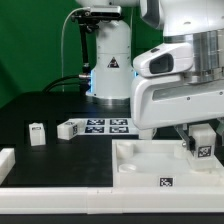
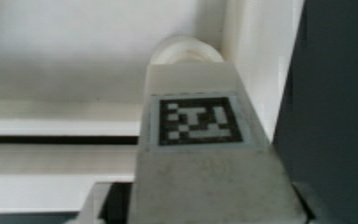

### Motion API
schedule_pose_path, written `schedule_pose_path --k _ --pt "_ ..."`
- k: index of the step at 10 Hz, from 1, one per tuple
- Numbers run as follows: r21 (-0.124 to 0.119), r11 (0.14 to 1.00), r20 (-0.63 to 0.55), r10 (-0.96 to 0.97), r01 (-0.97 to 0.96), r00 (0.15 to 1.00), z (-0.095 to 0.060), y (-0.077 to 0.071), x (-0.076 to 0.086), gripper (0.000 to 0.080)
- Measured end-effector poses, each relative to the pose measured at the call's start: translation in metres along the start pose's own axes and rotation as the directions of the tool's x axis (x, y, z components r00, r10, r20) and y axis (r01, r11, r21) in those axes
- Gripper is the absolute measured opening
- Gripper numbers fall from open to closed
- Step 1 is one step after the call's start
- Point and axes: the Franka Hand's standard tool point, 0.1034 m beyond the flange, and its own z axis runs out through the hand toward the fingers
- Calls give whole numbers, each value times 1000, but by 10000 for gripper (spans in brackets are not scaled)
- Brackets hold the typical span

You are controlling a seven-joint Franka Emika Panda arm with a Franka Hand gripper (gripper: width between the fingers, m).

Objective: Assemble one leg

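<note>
My gripper (image 1: 201, 150) is shut on a leg (image 1: 203, 143), a stubby white block with a black-and-white tag, and holds it over the near right corner of the large white square panel (image 1: 140, 168). In the wrist view the leg (image 2: 197, 120) fills the middle, tag facing the camera, its lower end at the panel's round corner socket. My gripper (image 2: 202, 205) clamps the leg's wide end; only dark slivers of the fingers show on either side. I cannot tell whether the tip touches the panel.
Two more tagged legs (image 1: 37, 133) (image 1: 70, 128) are on the black table at the exterior view's left. The marker board (image 1: 108, 125) lies behind the panel. A white part (image 1: 6, 161) lies at the left edge. The robot base (image 1: 108, 60) stands at the back.
</note>
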Motion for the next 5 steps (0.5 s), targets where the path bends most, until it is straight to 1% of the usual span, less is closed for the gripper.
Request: schedule_pose_path --k 1,2,3,5 --pt "-5 997 -9 79 -79 997 1 3 0 294" --pt "2 979 -19 204 -204 979 2 6 0 294" --pt "21 945 -49 327 -326 944 2 9 1 294" --pt "53 842 -86 540 -537 838 1 13 -1 294"
